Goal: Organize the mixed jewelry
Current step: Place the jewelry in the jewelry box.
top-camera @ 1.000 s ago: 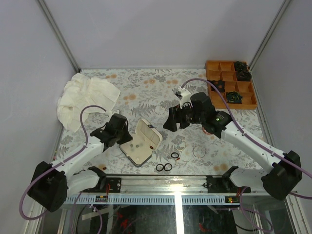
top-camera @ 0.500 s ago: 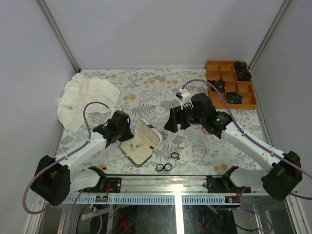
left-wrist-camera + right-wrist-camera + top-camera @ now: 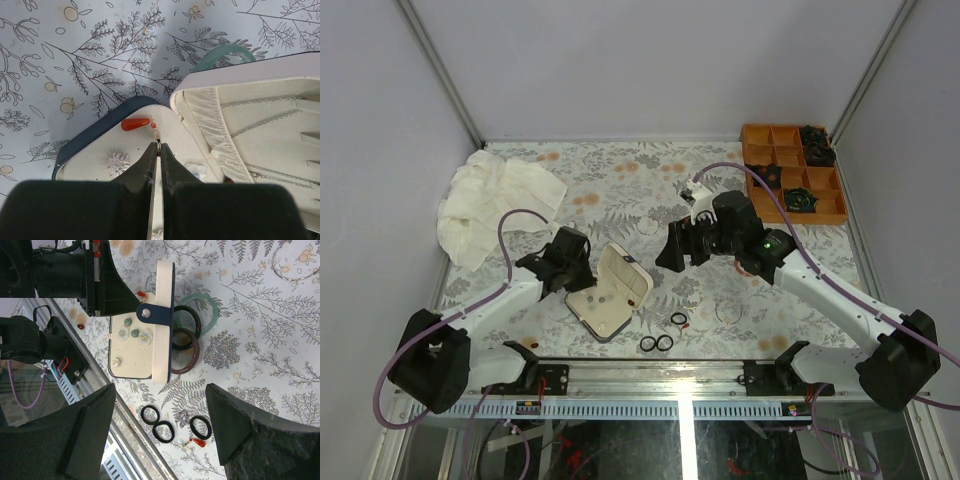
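left gripper [image 3: 159, 147] pinching red earring [image 3: 135, 123] by its hook – prob. v. light, wire bends easy. right gripper [image 3: 161, 390] spread, empty.

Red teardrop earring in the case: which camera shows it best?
Left wrist view: the red teardrop earring lies sharp on the case lining, its hook between the shut left jaws. Right wrist view shows a red speck; the top view, nothing discernible.

The left gripper [image 3: 158, 148], closed, tips at the wire of the red earring [image 3: 135, 123] in the far corner of the case [image 3: 95, 134].
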Tool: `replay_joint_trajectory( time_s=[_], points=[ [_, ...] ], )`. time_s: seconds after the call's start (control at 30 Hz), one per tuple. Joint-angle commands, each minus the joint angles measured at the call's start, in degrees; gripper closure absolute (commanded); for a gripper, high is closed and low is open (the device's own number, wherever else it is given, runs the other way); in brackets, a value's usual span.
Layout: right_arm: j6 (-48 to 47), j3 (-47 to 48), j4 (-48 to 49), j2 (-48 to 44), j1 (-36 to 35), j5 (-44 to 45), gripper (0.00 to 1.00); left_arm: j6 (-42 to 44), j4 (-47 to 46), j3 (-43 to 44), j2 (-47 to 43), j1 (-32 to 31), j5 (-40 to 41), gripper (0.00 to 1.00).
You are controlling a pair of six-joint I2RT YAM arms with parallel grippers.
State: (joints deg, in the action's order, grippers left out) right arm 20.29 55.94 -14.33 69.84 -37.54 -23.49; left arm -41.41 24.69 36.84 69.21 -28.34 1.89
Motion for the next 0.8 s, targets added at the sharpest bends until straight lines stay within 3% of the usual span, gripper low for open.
replay_joint_trajectory(
  time_s=[0.0,0.77],
  points=[
    [-0.43,-0.11,2.54,-1.16,0.41,-1.30,0.21,1.41,-3.14,1.75,0.41,0.43,-0.91,1.00],
    [-0.26,-0.38,3.16,-1.22,0.42,-2.17,0.20,1.78,-3.53,2.00,1.44,0.39,-1.07,1.00]
  ],
)
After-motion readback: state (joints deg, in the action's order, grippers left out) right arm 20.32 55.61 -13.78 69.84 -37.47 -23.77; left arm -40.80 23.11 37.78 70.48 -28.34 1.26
